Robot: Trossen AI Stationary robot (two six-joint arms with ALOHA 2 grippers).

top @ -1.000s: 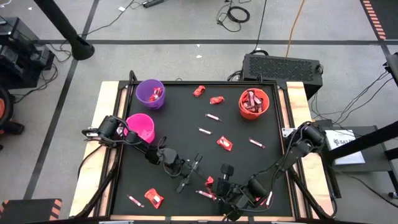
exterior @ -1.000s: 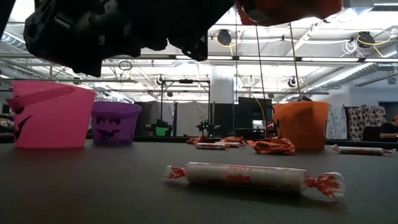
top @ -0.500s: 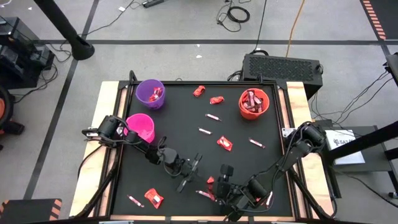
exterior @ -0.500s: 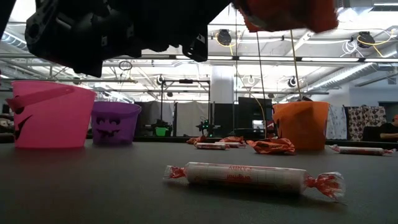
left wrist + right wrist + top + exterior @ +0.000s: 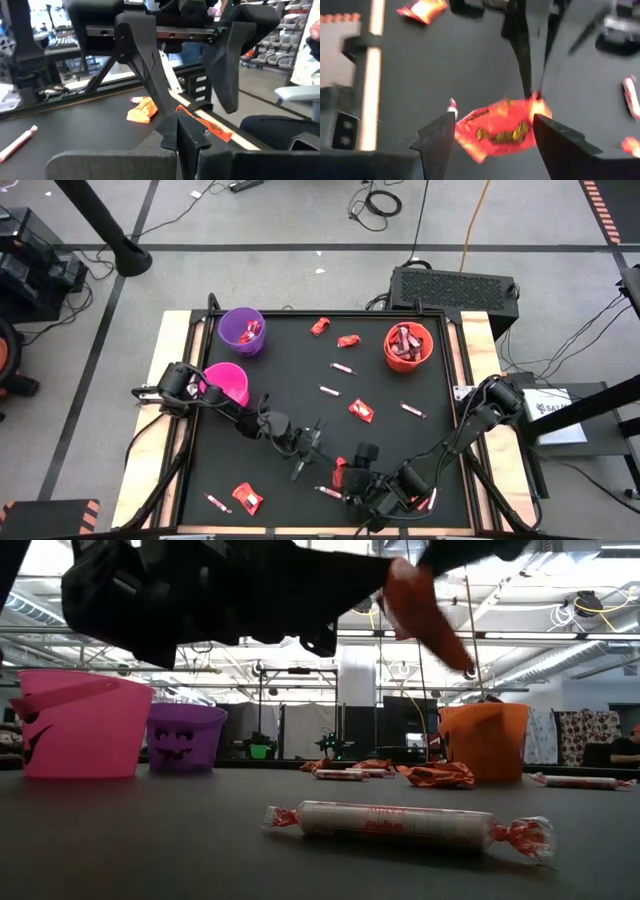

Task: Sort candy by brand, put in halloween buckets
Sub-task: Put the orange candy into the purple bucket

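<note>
No wording reads clearly: the red packet (image 5: pixel 500 127) bears dark lettering too blurred to make out, and the roll candy (image 5: pixel 395 822) shows only faint illegible print

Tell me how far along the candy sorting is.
Early on. Done: the orange bucket and purple bucket hold some candy; the pink bucket looks empty. In hand: the left gripper is shut on a red packet, with the right gripper open around it. Left: about ten loose candies on the table.
</note>
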